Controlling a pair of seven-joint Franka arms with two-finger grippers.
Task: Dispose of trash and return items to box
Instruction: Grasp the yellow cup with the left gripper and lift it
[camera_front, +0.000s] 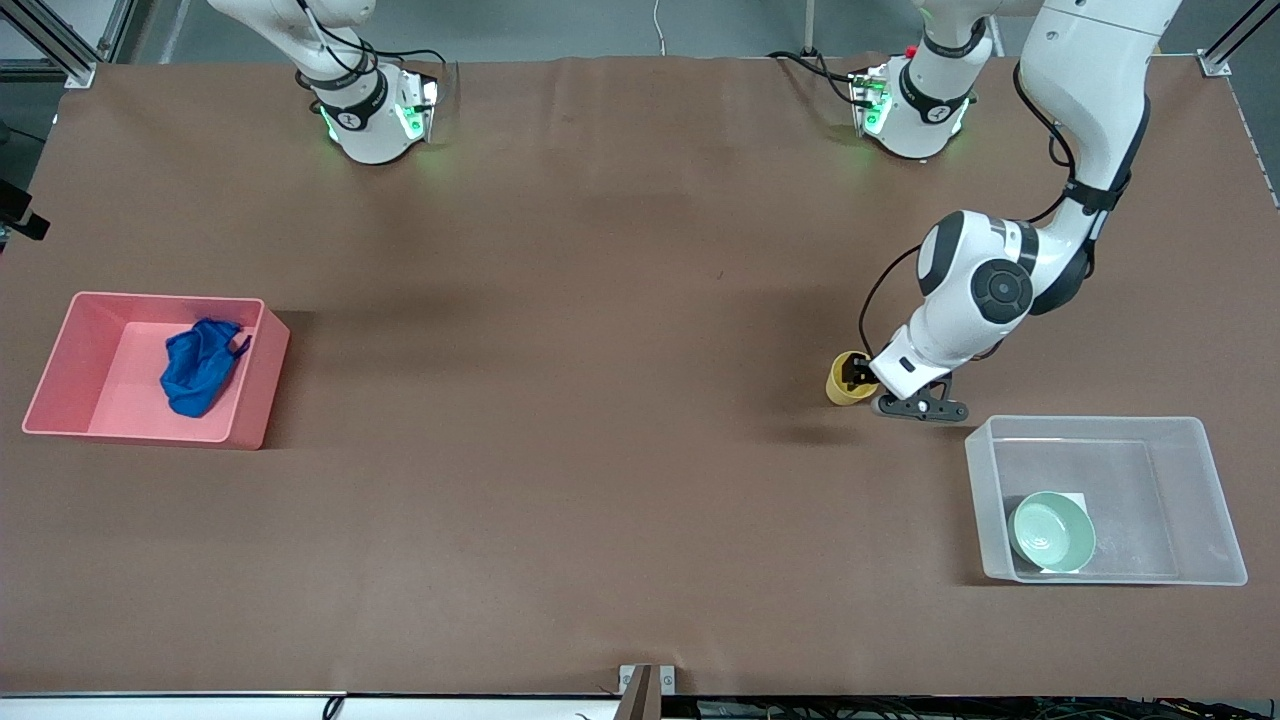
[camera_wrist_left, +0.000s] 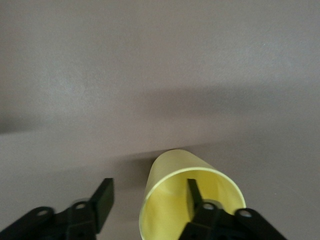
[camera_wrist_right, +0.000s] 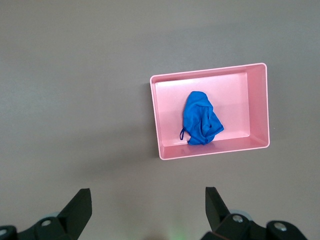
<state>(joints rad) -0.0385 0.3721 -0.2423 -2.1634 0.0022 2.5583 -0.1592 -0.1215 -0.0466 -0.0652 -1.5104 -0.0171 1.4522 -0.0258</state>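
Note:
The yellow cup (camera_front: 843, 381) stands on the brown table, a little farther from the front camera than the clear box (camera_front: 1090, 426). My left gripper (camera_front: 858, 375) is down at the cup and open. In the left wrist view one finger (camera_wrist_left: 192, 192) is inside the cup (camera_wrist_left: 167, 200) and the other finger (camera_wrist_left: 104, 197) is outside, apart from its wall; the gripper (camera_wrist_left: 148, 189) straddles the rim. The mint-green bowl (camera_front: 1052, 532) lies in the box. The blue trash (camera_front: 203, 365) lies in the pink bin (camera_front: 250, 405). My right gripper (camera_wrist_right: 147, 197) is open and empty, high over the table, out of the front view.
The pink bin (camera_wrist_right: 210, 151) with the trash (camera_wrist_right: 201, 119) stands at the right arm's end of the table. The clear box stands at the left arm's end, near the front edge, with a white label (camera_front: 1078, 500) on its bottom.

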